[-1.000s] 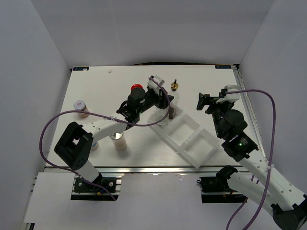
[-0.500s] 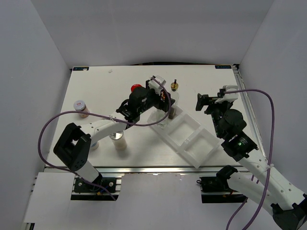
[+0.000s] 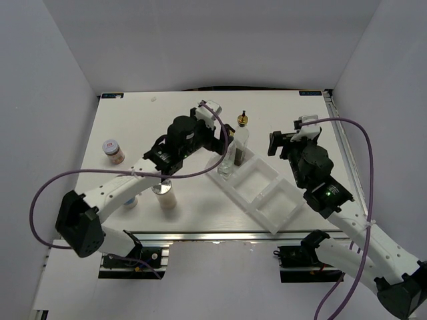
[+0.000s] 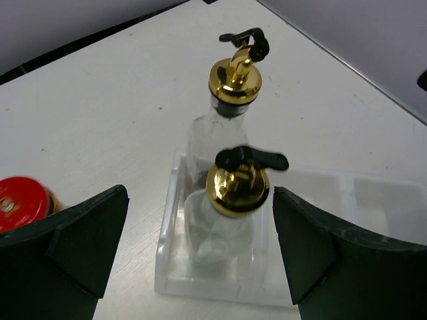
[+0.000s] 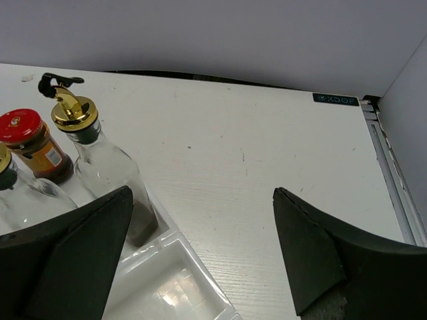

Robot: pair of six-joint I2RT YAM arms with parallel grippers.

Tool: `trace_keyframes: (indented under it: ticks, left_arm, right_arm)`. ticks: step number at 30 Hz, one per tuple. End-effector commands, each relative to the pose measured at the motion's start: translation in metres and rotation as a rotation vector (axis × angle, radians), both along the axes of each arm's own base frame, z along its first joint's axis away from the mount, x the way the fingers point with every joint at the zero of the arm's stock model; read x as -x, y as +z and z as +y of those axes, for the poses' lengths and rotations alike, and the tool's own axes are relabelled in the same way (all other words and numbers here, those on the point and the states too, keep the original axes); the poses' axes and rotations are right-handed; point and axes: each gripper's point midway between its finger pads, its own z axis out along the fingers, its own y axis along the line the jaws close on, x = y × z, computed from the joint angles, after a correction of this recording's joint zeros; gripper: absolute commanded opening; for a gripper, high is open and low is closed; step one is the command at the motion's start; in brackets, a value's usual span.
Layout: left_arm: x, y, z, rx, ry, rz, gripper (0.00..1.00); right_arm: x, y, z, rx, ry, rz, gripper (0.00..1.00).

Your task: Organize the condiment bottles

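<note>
Two of the containers are in the tray [image 3: 252,181]. The near spouted bottle [image 4: 237,190] and the far spouted bottle [image 4: 233,83] stand upright, one close behind the other, in the tray's left end compartment. Whether their glass touches cannot be told. The tray's middle and right compartments hold nothing.

The left gripper [image 4: 198,233] hangs above that end compartment. Its jaws are wide apart, one on each side of the near spouted bottle's gold top, and neither finger touches it. It holds nothing.

The right gripper [image 5: 200,247] hovers beyond the tray's far side with its jaws spread just as wide. It is empty and looks toward the far spouted bottle.

Four containers are left on the table [image 3: 147,120], all outside the tray:
- The red-lidded jar [image 4: 20,200] stands just beside the tray's left end.
- The shaker [image 3: 164,195] stands to the left of the tray, near its front edge.
- The blue-labelled bottle [image 3: 131,201] lies farther left of the tray, partly hidden under the left arm.
- The pale-lidded jar [image 3: 112,149] stands well apart from the tray, farthest left.

By this count roughly a third of the job is done. The two empty compartments look like the place for the rest. The red-lidded jar is the nearest to the tray, so it seems the easiest next pick for the left gripper.
</note>
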Motion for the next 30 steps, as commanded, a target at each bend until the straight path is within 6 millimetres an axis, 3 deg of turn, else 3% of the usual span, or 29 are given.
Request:
trace_keyframes:
  ticks: [1, 2, 4, 8, 11, 13, 16, 17, 19, 20, 21, 22, 23, 25, 27, 29, 30]
  left_arm:
    - [0.017, 0.023, 0.034, 0.004, 0.089, -0.020, 0.98]
    - [0.021, 0.014, 0.041, -0.007, 0.107, 0.002, 0.98]
    - [0.028, 0.020, 0.058, 0.010, 0.163, 0.001, 0.98]
    - [0.035, 0.014, 0.086, 0.034, 0.281, 0.044, 0.98]
    - [0.029, 0.002, 0.113, 0.016, 0.451, 0.084, 0.98]
    - [0.023, 0.002, 0.128, -0.010, 0.559, 0.108, 0.98]
    - [0.001, -0.007, 0.143, -0.068, 0.691, 0.122, 0.98]
    - [-0.008, -0.021, 0.140, -0.104, 0.693, 0.150, 0.98]
    - [-0.030, -0.021, 0.147, -0.094, 0.708, 0.168, 0.98]
    - [-0.041, -0.036, 0.138, -0.105, 0.660, 0.210, 0.98]
    - [-0.057, -0.031, 0.147, -0.082, 0.667, 0.201, 0.98]
    - [-0.067, -0.047, 0.140, -0.095, 0.624, 0.240, 0.98]
    - [-0.080, -0.041, 0.143, -0.093, 0.620, 0.224, 0.98]
    - [-0.093, -0.057, 0.140, -0.143, 0.608, 0.238, 0.98]
    - [-0.105, -0.055, 0.137, -0.165, 0.582, 0.223, 0.98]
    - [-0.115, -0.072, 0.131, -0.190, 0.542, 0.252, 0.98]
    - [-0.120, -0.068, 0.129, -0.186, 0.537, 0.247, 0.98]
  right_arm:
    - [-0.003, 0.022, -0.004, -0.051, -0.020, -0.024, 0.89]
    - [-0.005, 0.018, -0.003, -0.051, -0.019, -0.010, 0.89]
    - [-0.010, 0.011, -0.005, -0.059, -0.028, 0.022, 0.89]
    - [-0.022, -0.007, -0.025, -0.091, -0.113, 0.106, 0.89]
    - [-0.028, -0.025, -0.050, -0.142, -0.213, 0.184, 0.89]
    - [-0.030, -0.036, -0.054, -0.168, -0.202, 0.215, 0.90]
    - [-0.035, -0.049, -0.063, -0.203, -0.200, 0.266, 0.89]
    - [-0.036, -0.051, -0.066, -0.203, -0.207, 0.273, 0.89]
    - [-0.036, -0.055, -0.069, -0.187, -0.219, 0.283, 0.89]
    - [-0.036, -0.056, -0.070, -0.184, -0.225, 0.284, 0.90]
    - [-0.036, -0.054, -0.072, -0.184, -0.231, 0.275, 0.89]
    - [-0.036, -0.055, -0.073, -0.179, -0.232, 0.276, 0.89]
    - [-0.036, -0.055, -0.072, -0.175, -0.227, 0.274, 0.89]
    - [-0.037, -0.057, -0.073, -0.173, -0.227, 0.275, 0.89]
    - [-0.037, -0.059, -0.071, -0.165, -0.216, 0.277, 0.89]
    - [-0.039, -0.059, -0.069, -0.162, -0.204, 0.274, 0.89]
    - [-0.040, -0.059, -0.068, -0.160, -0.199, 0.272, 0.89]
